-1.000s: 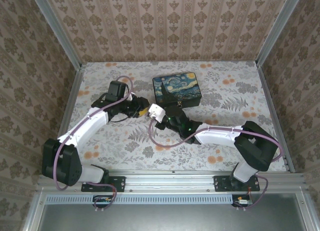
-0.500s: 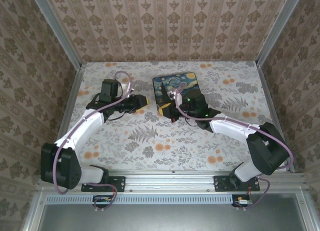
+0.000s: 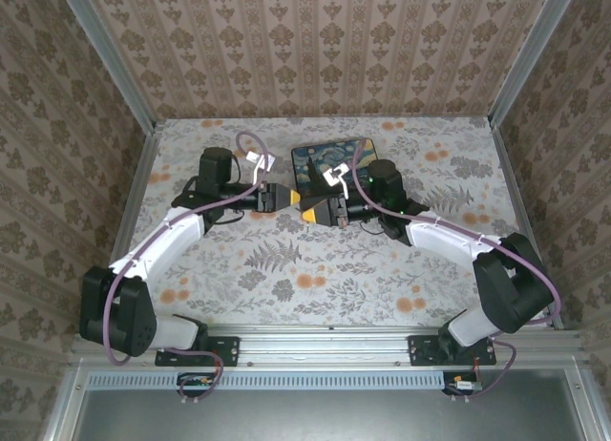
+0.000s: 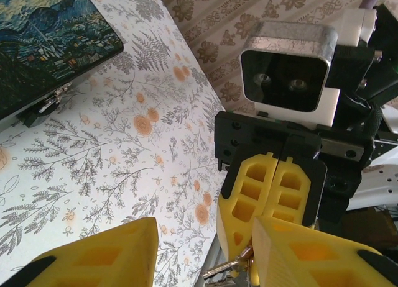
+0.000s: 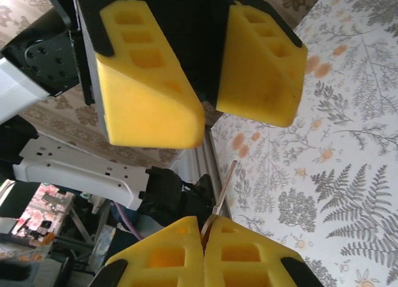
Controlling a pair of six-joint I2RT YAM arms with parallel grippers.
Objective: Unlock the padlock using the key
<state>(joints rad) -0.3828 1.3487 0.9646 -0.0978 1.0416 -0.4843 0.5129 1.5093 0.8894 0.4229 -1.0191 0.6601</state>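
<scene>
My right gripper (image 3: 315, 206) is clenched on the key (image 5: 222, 182). It is a thin metal blade that sticks out from between the shut yellow pads toward 12 o'clock in the right wrist view, with its tip just short of the gap between my left fingers (image 5: 149, 82). My left gripper (image 3: 283, 198) is released, its two fingers standing apart, and from above it sits at 9 o'clock of the right gripper, tip to tip and very near it. Both meet over the flowered table (image 3: 286, 269) at about 7 o'clock of the painted box (image 3: 334, 159), just beside its near edge.
</scene>
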